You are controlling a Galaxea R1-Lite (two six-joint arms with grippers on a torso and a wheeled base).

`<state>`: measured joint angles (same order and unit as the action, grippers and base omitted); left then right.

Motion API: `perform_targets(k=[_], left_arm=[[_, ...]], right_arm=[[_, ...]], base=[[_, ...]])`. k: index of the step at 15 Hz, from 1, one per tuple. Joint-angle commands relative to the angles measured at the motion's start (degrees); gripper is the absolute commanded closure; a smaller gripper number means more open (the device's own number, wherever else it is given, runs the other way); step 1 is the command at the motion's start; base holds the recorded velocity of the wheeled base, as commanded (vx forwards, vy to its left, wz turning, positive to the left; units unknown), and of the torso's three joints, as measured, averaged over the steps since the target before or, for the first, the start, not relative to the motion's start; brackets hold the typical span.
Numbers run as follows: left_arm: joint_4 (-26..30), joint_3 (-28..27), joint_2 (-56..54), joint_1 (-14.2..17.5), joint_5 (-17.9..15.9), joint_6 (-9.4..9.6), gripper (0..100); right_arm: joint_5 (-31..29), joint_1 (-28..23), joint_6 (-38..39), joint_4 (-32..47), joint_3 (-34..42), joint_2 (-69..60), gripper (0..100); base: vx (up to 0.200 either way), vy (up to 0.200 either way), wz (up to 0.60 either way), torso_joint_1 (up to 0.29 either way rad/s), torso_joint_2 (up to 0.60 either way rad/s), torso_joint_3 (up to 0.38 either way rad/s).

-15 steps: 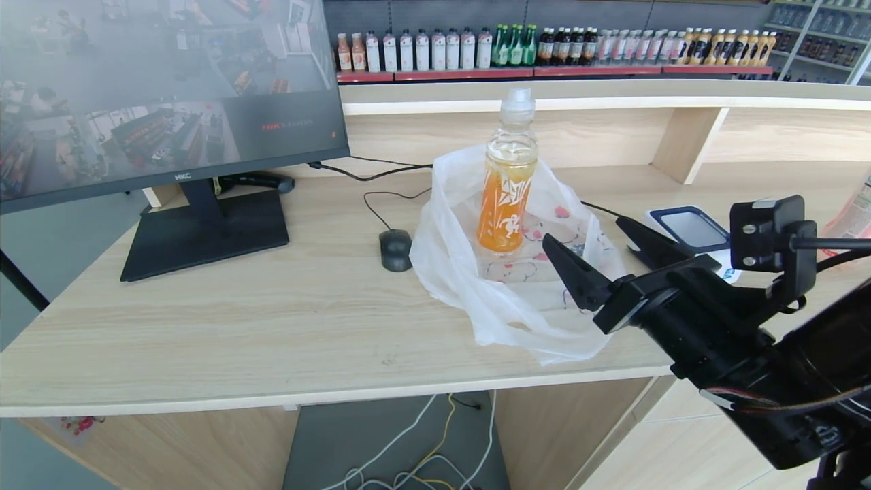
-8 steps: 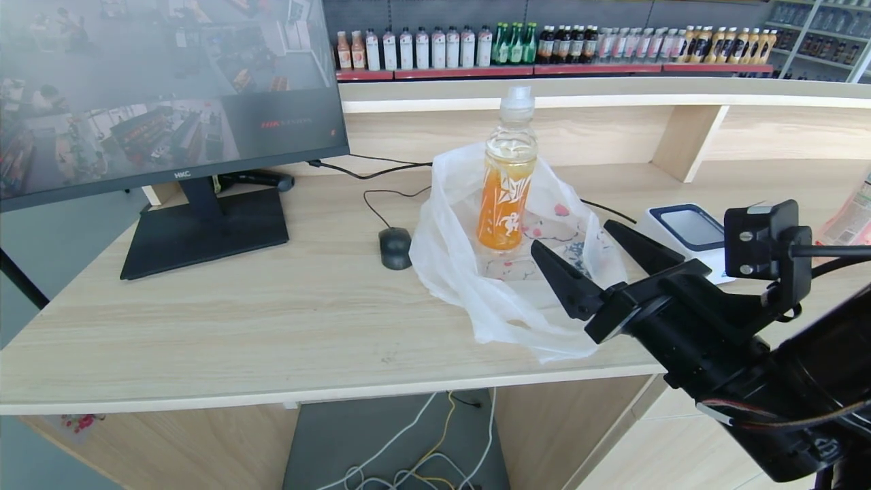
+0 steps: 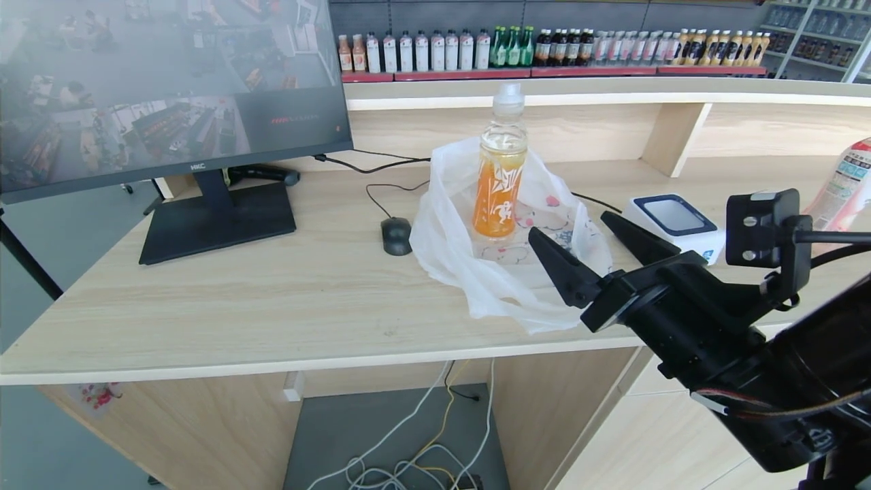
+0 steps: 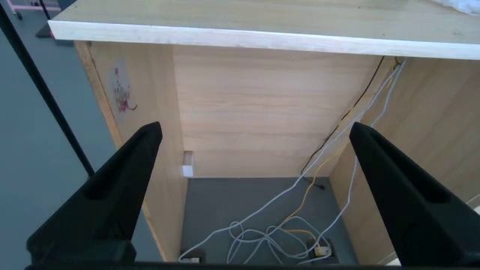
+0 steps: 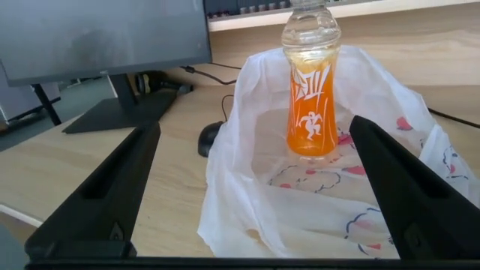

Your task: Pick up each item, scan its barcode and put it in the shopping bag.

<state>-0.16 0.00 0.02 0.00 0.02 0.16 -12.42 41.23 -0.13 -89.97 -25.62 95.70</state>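
An orange drink bottle (image 3: 500,173) with a white cap stands upright inside the open white shopping bag (image 3: 476,279) on the wooden counter (image 3: 272,299). My right gripper (image 3: 573,226) hovers open at the bag's near right side, a short way in front of the bottle, with nothing between its fingers. From the right wrist, the bottle (image 5: 311,105) and the bag (image 5: 247,202) lie straight ahead of the right gripper (image 5: 253,127). My left gripper (image 4: 255,131) hangs open and empty below the counter's front edge (image 4: 247,39), facing the cabinet underneath.
A white barcode scanner (image 3: 674,221) sits right of the bag, and a pink bottle stands at the far right. A black mouse (image 3: 396,235) and a monitor (image 3: 170,88) stand to the left. Cables (image 4: 277,232) lie under the counter.
The head view has shifted, showing more under the counter. My right gripper has drawn back slightly from the scanner, still open. The bottle and bag stay put.
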Motion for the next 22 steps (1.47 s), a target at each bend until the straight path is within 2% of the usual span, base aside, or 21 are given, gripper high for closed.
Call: perform_targets(k=[1,2,13,16,19,22], left_arm=[[0.0,0.0,0.0,0.1,0.1,-0.16,0],[0.0,0.0,0.0,0.1,0.1,-0.16,0],[0.0,0.0,0.0,0.1,0.1,-0.42,0],[0.0,0.0,0.0,0.1,0.1,-0.42,0],[0.0,0.0,0.0,0.1,0.1,-0.51,0],[0.0,0.0,0.0,0.1,0.1,-0.51,0]], right_arm=[[-0.5,0.0,-0.1,0.0,0.4,0.1,0],[-0.6,0.0,-0.2,0.0,0.2,0.1,0],[-0.7,-0.3,-0.1,0.0,0.7,-0.9,0],[-0.7,-1.3,-0.7,0.0,0.2,-1.5,0],[-0.7,-2.7,0.2,0.0,4.3,-3.0,0],[-0.8,-3.3,-0.7,0.0,2.7,-3.1,0]], base=[[0.0,0.0,0.0,0.0,0.0,0.0],[0.0,0.0,0.0,0.0,0.0,0.0],[0.0,-0.2,0.0,0.002,0.0,0.001],[0.0,-0.2,0.0,0.001,0.0,0.001],[0.0,-0.2,0.0,0.004,0.0,0.002],[0.0,-0.2,0.0,0.004,0.0,0.005]])
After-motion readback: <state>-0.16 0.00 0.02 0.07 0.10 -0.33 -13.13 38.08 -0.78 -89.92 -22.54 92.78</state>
